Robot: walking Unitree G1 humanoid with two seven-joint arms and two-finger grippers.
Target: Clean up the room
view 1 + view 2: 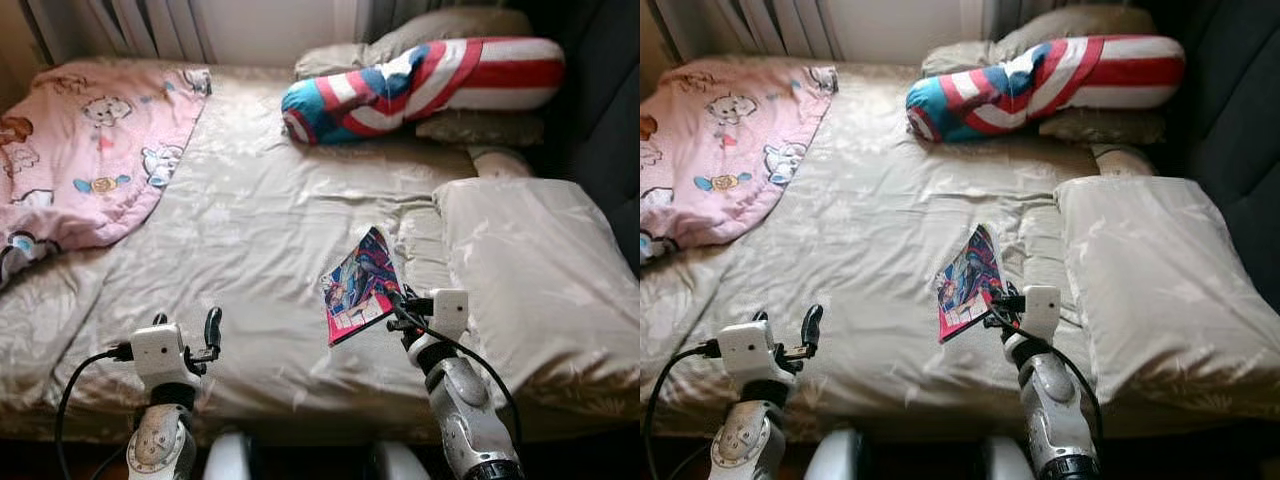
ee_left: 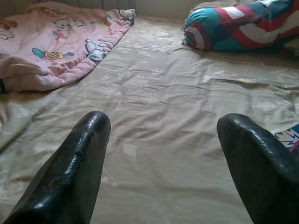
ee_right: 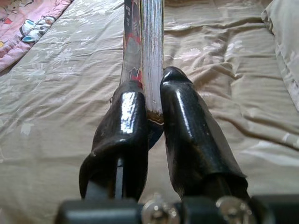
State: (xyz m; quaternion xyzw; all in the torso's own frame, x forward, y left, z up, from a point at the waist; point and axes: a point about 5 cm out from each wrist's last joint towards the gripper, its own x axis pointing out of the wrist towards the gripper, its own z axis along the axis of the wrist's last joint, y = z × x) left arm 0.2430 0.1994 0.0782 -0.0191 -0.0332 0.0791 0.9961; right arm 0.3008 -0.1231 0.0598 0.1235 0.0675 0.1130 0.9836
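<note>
A colourful comic book [image 1: 358, 285] is held tilted well above the beige bed sheet [image 1: 250, 220], in the middle of the bed. My right gripper [image 1: 393, 303] is shut on its lower right corner; the right wrist view has the book's page edges [image 3: 152, 51] pinched between both black fingers [image 3: 184, 116]. My left gripper [image 1: 190, 335] stands open over the bed's near left part, holding nothing. Its two fingertips [image 2: 88, 135] are spread wide above bare sheet in the left wrist view, and the book's corner [image 2: 288, 136] peeks in beside one of them.
A pink cartoon-print blanket [image 1: 80, 150] lies bunched at the far left. A red, white and blue striped bolster [image 1: 420, 85] and beige pillows [image 1: 450, 30] sit at the head. A large beige pillow [image 1: 535, 270] lies at the right. A dark surface [image 1: 605, 110] borders the bed's right side.
</note>
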